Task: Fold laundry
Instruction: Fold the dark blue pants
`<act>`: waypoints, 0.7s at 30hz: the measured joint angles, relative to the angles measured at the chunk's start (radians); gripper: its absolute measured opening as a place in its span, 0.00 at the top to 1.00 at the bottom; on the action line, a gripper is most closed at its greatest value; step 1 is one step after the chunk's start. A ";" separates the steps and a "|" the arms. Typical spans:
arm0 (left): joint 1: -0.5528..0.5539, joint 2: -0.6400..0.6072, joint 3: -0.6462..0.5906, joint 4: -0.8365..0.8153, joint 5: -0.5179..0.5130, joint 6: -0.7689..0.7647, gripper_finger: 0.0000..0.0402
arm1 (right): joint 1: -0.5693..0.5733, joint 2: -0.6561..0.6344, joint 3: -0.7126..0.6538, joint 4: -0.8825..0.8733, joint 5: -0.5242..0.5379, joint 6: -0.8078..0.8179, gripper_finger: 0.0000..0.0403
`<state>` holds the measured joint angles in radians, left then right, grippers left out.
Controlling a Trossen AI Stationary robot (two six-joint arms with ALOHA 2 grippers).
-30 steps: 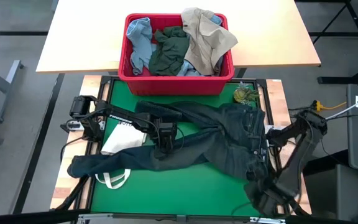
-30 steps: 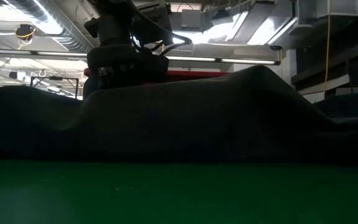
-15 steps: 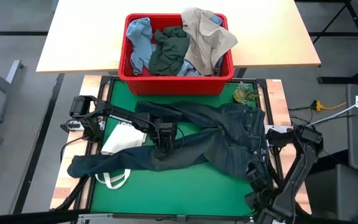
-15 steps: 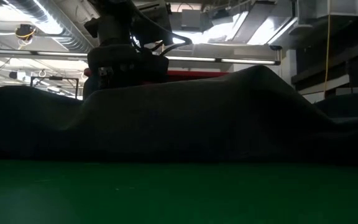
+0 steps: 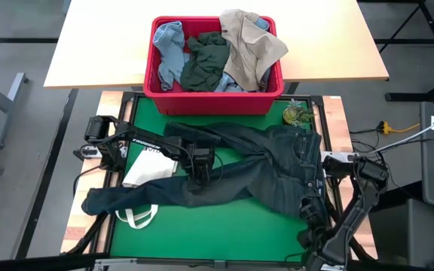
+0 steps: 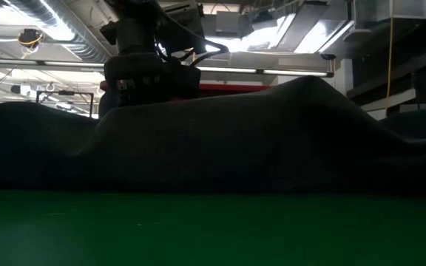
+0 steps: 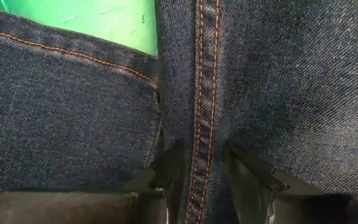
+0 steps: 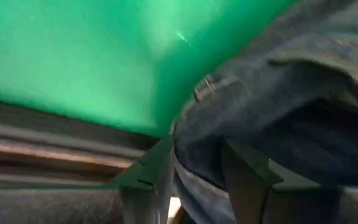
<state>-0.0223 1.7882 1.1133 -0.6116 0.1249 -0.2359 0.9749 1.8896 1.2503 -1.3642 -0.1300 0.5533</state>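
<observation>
Dark navy jeans (image 5: 270, 173) lie spread across the green mat (image 5: 224, 226), waist toward the right edge and one leg reaching to the left. My left gripper (image 5: 200, 175) stands on their middle, shut on the denim (image 7: 278, 74). My right gripper (image 5: 312, 211) is low at the jeans' near right end, shut on its edge (image 8: 303, 81). In the low view the jeans (image 6: 272, 140) form a dark ridge across the mat. More laundry, light blue, dark green-grey and beige, fills a red basket (image 5: 151, 83) beyond the mat. My left gripper pinches a seam with double orange stitching (image 7: 205, 124) between its two fingers, one on each side of it. The fingers come from above, pointing steeply down. The denim around the seam lies flat on the mat. My right gripper pinches a stitched edge of the jeans (image 8: 199, 149) at their waist end, near the mat's near right corner. The fingers slant down from the right. The cloth bunches between them; one layer or several, I cannot tell. The rest of the jeans lies on the mat.
A white tote bag (image 5: 148, 170) lies partly under the jeans' leg, its loop handles (image 5: 138, 217) showing at the near left. A small yellow-green object (image 5: 298, 114) sits at the mat's far right corner. Bare mat stretches along the near edge.
My right gripper has sunk toward the mat at the jeans' near right end and tipped more steeply down, still shut on the edge. The jeans' middle and legs have stayed where they were.
</observation>
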 joint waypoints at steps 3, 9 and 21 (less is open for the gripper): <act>0.000 0.000 0.000 0.000 0.000 0.000 0.73 | 0.000 0.000 -0.038 0.054 -0.002 0.000 0.68; 0.000 0.000 0.000 0.000 0.000 0.000 0.73 | 0.000 0.000 -0.097 0.115 -0.009 -0.013 0.68; 0.000 -0.004 -0.001 -0.001 -0.001 0.003 0.73 | -0.003 0.000 -0.096 0.126 -0.142 -0.188 0.95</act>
<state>-0.0219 1.7843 1.1126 -0.6129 0.1239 -0.2332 0.9722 1.8896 1.1539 -1.2387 -0.2718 0.3657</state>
